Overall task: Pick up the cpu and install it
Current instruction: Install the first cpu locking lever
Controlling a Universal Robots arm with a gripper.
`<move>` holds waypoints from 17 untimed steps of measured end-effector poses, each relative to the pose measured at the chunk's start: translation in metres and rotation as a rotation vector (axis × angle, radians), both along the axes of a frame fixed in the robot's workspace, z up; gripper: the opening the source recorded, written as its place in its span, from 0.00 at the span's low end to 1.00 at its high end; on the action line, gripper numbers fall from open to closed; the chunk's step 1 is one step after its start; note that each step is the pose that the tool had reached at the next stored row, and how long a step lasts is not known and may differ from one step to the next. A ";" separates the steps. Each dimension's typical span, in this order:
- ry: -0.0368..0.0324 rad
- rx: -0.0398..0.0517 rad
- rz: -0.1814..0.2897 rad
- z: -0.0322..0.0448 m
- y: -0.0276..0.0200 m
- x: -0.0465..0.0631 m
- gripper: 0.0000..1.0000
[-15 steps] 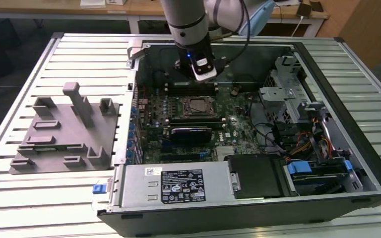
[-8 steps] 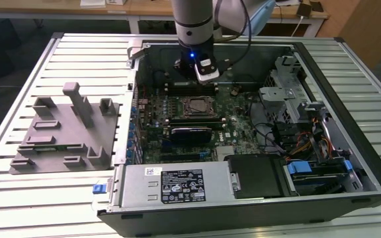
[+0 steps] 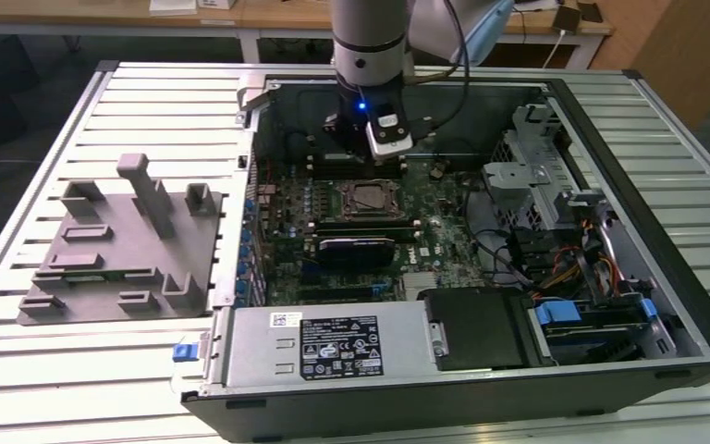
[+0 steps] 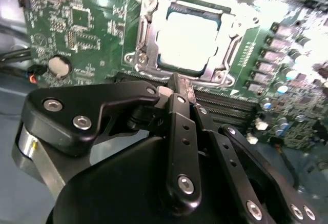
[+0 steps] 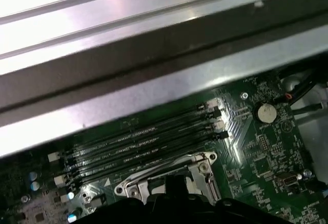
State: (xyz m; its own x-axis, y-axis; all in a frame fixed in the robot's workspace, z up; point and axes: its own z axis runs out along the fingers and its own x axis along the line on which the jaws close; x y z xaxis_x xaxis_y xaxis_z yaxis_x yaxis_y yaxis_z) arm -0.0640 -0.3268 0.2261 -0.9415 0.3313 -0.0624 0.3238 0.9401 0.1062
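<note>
**Over the socket, chip already seated**

Above the motherboard [image 3: 368, 231] my claw [image 4: 177, 88] hangs with its fingers drawn together on nothing. The cpu [image 4: 187, 39] lies flat inside the socket frame [image 4: 146, 24], so I judge the placing done and the seating due a check. Memory slots [image 5: 138, 144] run just beside the frame, and the case wall [image 5: 154, 65] rises close behind; room is tight.

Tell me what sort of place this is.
Probably a lab or workshop test bench: an open computer case lies on a slatted metal table, a robot arm's end effector hangs over its motherboard, and wooden desks stand behind.
</note>
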 end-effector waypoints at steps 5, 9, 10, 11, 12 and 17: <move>0.0259 -0.0152 0.000 0.0000 -0.0065 0.001 0.11; 0.0405 -0.0330 0.000 -0.0001 -0.0088 0.002 0.11; 0.0406 -0.0346 0.000 -0.0001 -0.0089 0.002 0.11; 0.0406 -0.0356 0.000 -0.0001 -0.0091 0.002 0.11; 0.0404 -0.0363 0.000 -0.0002 -0.0093 0.002 0.11; 0.0404 -0.0413 0.000 -0.0004 -0.0131 0.002 0.11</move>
